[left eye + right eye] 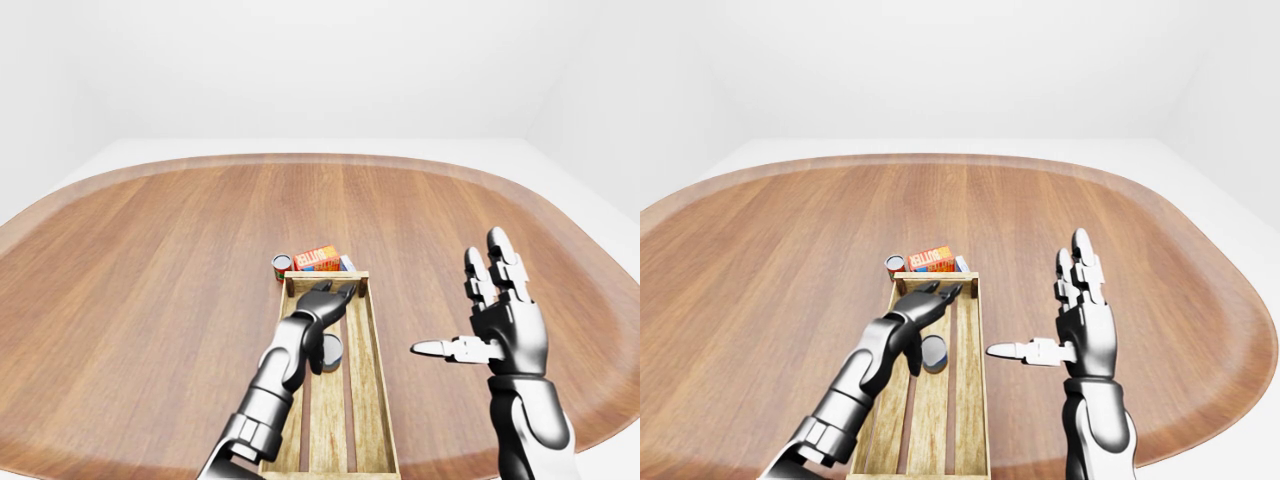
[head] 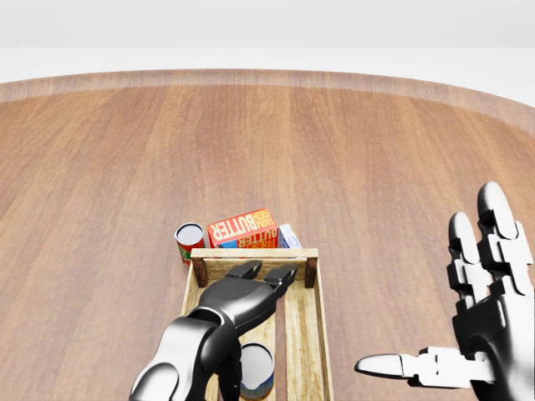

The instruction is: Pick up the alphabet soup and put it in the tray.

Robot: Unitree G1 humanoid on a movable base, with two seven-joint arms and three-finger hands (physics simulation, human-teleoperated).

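The alphabet soup (image 2: 255,372), a can with a grey lid and a blue and orange label, rests on the slats inside the wooden tray (image 2: 251,253), low in the head view. My left hand (image 2: 266,274) is open above the tray. Its fingers stretch toward the tray's top end, just above and clear of the can, and the forearm hides the tray's lower left part. My right hand (image 2: 456,301) is open to the right of the tray, fingers spread upward, thumb pointing left, holding nothing.
Just beyond the tray's top end stand a red can (image 2: 189,241), a red butter box (image 2: 242,228) and a small blue and white carton (image 2: 289,236). The round wooden table (image 1: 150,260) spreads wide on all sides, its edge curving near the top of the head view.
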